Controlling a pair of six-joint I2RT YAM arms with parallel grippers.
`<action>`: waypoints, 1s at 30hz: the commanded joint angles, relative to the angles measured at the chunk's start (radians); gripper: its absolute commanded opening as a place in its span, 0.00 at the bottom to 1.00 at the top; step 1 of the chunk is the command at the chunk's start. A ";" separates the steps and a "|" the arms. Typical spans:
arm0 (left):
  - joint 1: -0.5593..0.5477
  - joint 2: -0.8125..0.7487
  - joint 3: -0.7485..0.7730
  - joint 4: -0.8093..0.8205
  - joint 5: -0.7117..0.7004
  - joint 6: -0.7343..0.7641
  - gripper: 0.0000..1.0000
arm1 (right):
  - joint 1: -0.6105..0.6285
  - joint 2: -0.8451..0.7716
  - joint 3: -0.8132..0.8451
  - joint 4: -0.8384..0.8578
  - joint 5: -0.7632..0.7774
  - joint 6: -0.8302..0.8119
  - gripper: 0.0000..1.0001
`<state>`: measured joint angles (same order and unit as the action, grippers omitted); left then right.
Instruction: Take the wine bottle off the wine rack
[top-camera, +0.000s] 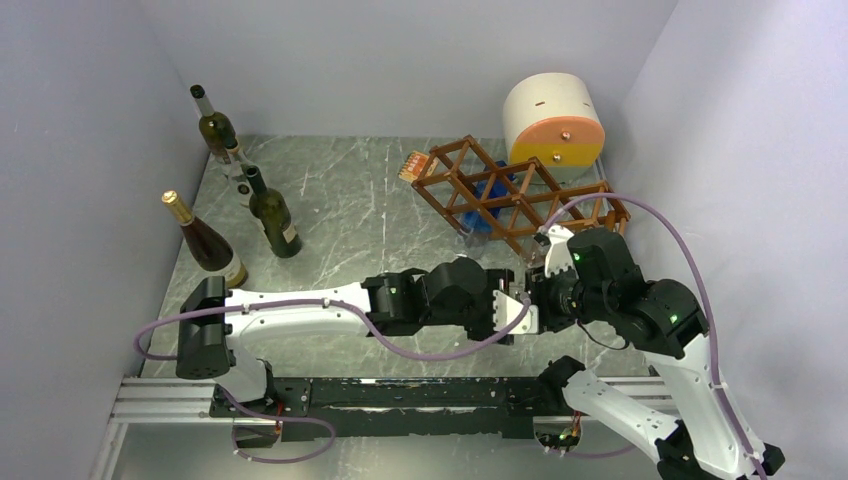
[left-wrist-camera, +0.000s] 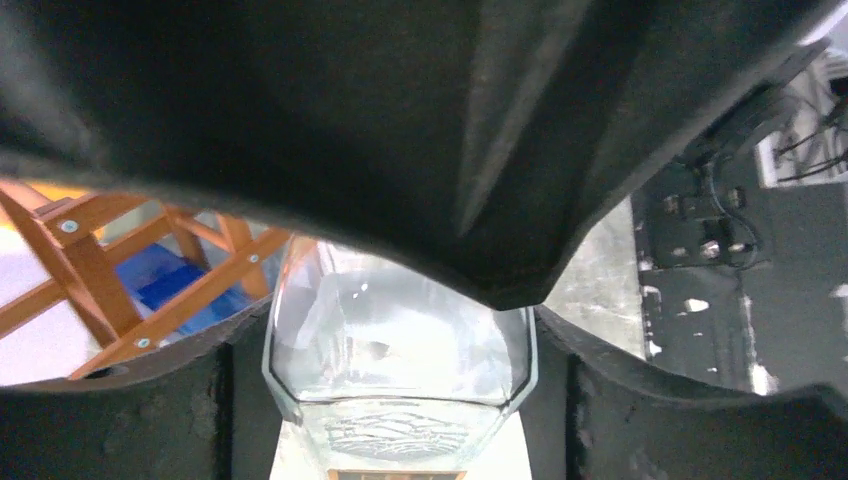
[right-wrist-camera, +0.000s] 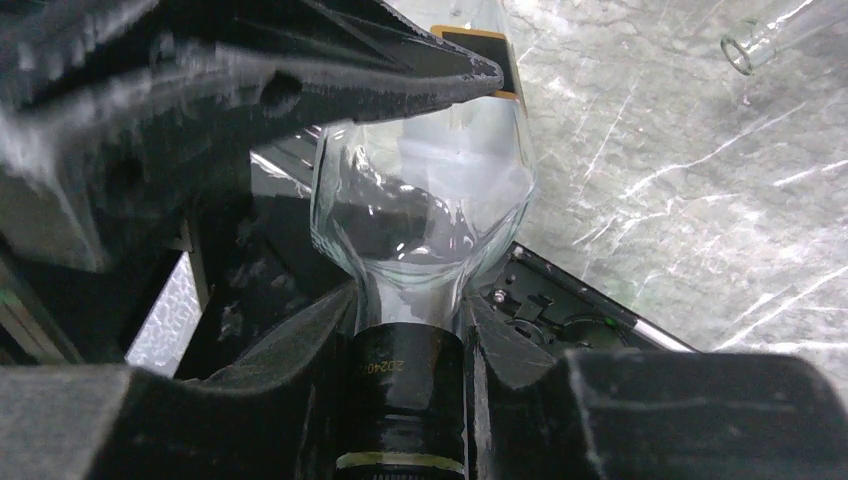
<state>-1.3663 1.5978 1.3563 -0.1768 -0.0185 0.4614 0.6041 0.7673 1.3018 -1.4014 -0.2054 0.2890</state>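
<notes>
A clear glass wine bottle (left-wrist-camera: 400, 340) is held between both grippers, near the table front and clear of the wine rack (top-camera: 510, 195). My left gripper (left-wrist-camera: 400, 410) is closing on its wide body. My right gripper (right-wrist-camera: 410, 340) is shut on its neck at the black cap (right-wrist-camera: 405, 390), with the glass shoulder (right-wrist-camera: 420, 220) just ahead. In the top view the left gripper (top-camera: 512, 303) and the right gripper (top-camera: 540, 290) meet and hide the bottle. The reddish-brown lattice rack also shows in the left wrist view (left-wrist-camera: 90, 270). A blue bottle (top-camera: 490, 205) lies in it.
Three dark bottles (top-camera: 272, 212) (top-camera: 205, 240) (top-camera: 215, 130) stand at the left by the wall. A cream-and-orange cylinder (top-camera: 555, 120) sits behind the rack. A clear bottle neck (top-camera: 468, 237) pokes out of the rack's front. Walls close in on the left, back and right.
</notes>
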 joint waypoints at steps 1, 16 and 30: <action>-0.009 0.009 0.046 0.035 -0.108 0.032 0.61 | 0.016 -0.021 0.057 0.126 -0.042 -0.017 0.00; 0.031 -0.218 -0.152 0.198 -0.132 -0.079 0.07 | 0.016 0.003 0.132 0.237 0.062 0.071 1.00; 0.413 -0.466 -0.319 0.335 -0.514 -0.423 0.07 | 0.018 -0.148 0.275 0.305 0.470 0.166 1.00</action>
<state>-1.0363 1.1698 1.0103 -0.0616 -0.2554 0.1440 0.6140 0.6594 1.5997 -1.1233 0.1570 0.4278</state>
